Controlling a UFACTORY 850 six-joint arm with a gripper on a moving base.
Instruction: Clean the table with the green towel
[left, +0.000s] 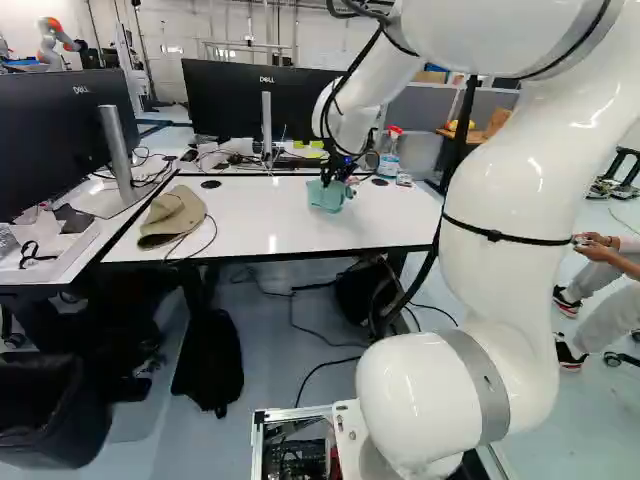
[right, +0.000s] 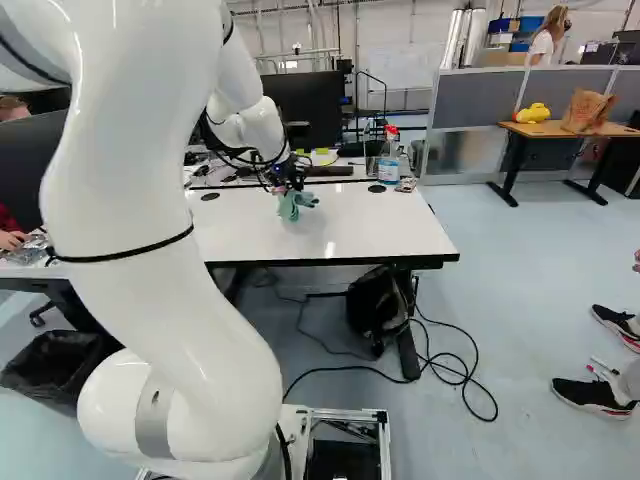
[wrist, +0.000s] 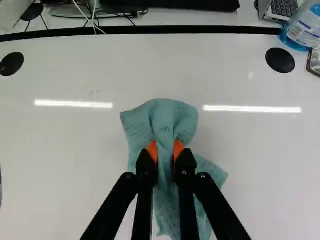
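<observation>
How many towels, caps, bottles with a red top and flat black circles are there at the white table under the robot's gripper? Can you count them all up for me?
Towel: 1
Cap: 1
Bottle with a red top: 1
Flat black circles: 2
Total: 5

Two orange pads (wrist: 153, 151) are pinching one green towel (wrist: 165, 122). One white table (left: 270, 220) is holding two black circles (wrist: 280, 60), one tan hat (left: 173, 215) and one spray bottle (right: 388, 166). Two big black screens (left: 265, 98) are standing, and one black bin (left: 50, 415) is sitting low.
</observation>
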